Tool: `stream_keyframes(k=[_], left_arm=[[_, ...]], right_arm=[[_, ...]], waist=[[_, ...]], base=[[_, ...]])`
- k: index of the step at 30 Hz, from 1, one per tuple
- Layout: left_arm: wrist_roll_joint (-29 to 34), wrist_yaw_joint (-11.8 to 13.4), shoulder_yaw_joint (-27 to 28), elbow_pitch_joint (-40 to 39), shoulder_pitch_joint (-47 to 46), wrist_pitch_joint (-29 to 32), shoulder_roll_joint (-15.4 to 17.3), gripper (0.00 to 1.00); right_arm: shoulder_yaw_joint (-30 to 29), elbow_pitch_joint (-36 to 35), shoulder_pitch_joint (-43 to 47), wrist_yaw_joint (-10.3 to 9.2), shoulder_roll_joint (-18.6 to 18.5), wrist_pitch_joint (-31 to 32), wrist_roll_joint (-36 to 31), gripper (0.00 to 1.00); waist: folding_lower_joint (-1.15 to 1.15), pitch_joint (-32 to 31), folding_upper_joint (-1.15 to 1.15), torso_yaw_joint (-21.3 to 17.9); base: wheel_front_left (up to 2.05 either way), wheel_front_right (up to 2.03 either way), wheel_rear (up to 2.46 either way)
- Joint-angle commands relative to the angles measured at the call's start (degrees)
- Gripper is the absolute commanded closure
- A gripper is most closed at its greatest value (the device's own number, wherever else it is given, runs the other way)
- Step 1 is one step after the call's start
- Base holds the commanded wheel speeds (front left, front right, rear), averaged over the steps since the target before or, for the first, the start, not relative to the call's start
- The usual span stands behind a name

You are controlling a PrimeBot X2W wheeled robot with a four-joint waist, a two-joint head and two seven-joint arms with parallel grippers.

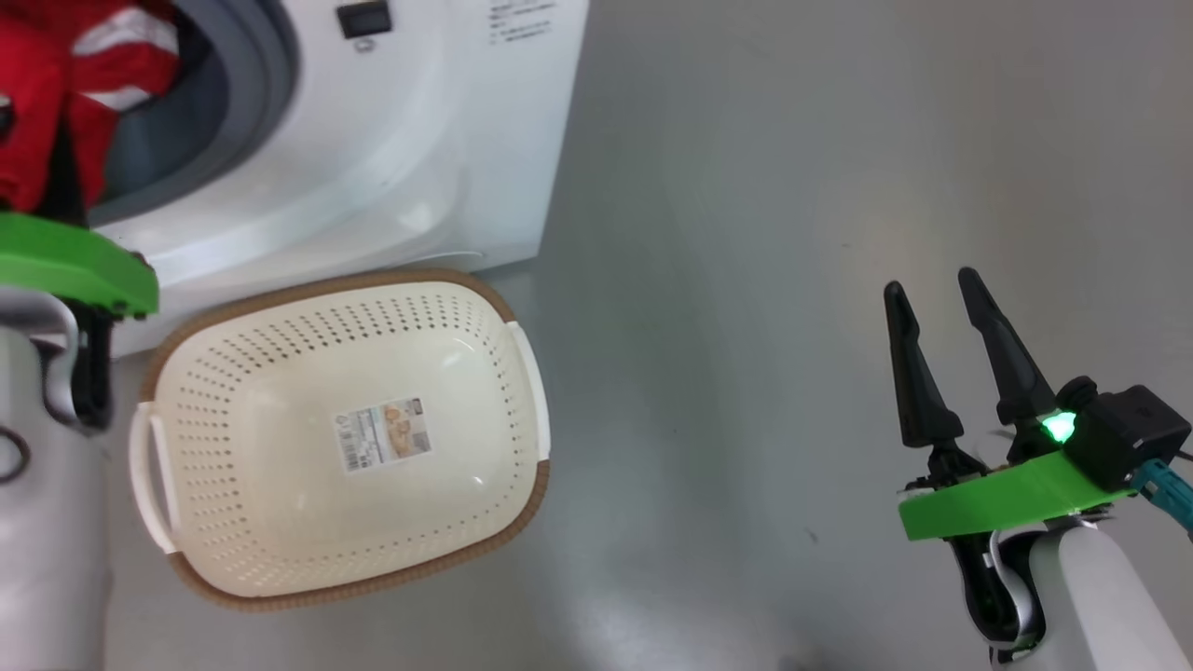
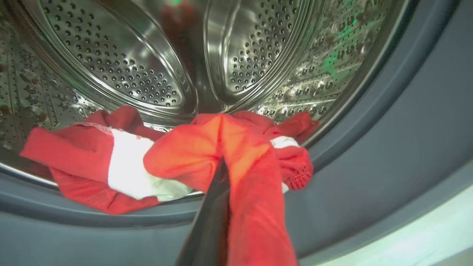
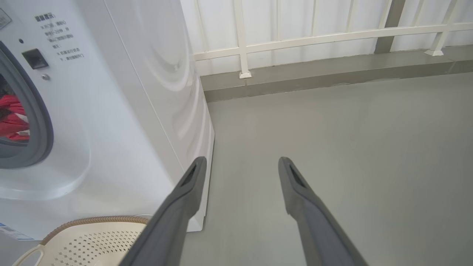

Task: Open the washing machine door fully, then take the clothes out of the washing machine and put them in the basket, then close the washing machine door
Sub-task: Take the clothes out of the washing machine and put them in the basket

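So the left claw is clamped right down on the clothes. One dark finger shows in the left wrist view, and a fold of red cloth is draped over it and hides the other one. The bundle, red with white panels, sits at the front lip of the drum. Its low edge spills over onto the grey gasket at the bottom of the opening. From the head cam I can see the same red stuff in the mouth of the washing machine, up in the top left corner.

Moving outward, the basket is on the floor just in front of the machine's front panel, near its right front corner. It's sitting open side up, with the paper label on its base in plain sight. Can't tell if the brown rim actually touches the machine or is just beside it.

The right claw is spread wide with nothing in it, hanging over bare floor well off to the right of the basket. Its wrist cam looks past the machine's side panel to a white railing at the far edge of the floor.
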Motion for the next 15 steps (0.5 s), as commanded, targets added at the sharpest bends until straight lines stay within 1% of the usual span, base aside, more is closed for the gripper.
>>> stream_keyframes(k=[1, 4, 7, 8, 15], left_arm=[[-0.6, -0.5, 2.4, -3.7, 2.5, -0.3, 1.6, 1.0], [-1.1, -0.6, 4.2, -8.1, 6.0, -0.3, -0.2, 1.0], [-1.8, -0.7, 4.8, -12.8, 9.4, -0.3, -2.0, 1.0], [-2.4, -0.7, 4.8, -16.1, 11.8, -0.3, -3.0, 1.0], [-3.7, -0.7, 5.7, -27.2, 19.8, -0.3, -5.4, 1.0]], right_arm=[[0.5, -1.0, 1.6, 0.28, -0.4, -0.4, -0.7, 0.0], [0.0, -0.7, 2.3, 0.28, -0.4, -0.4, -1.2, 0.0], [-0.5, -0.6, 2.9, 0.28, -0.4, -0.4, -1.6, 0.0], [-0.6, -0.5, 3.3, 0.28, -0.4, -0.4, -1.8, 0.0], [-1.0, -0.5, 4.2, 0.28, -0.4, -0.4, -2.1, 0.0]], waist=[[0.0, -2.3, 0.0, 2.3], [0.0, -3.6, 0.0, 3.4], [0.0, -4.7, 0.0, 4.3], [0.0, -5.4, 0.0, 4.9], [0.0, -6.8, 0.0, 6.0]], base=[[0.0, 0.0, 0.0], [0.0, 0.0, 0.0], [0.0, 0.0, 0.0], [0.0, 0.0, 0.0], [0.0, 0.0, 0.0]])
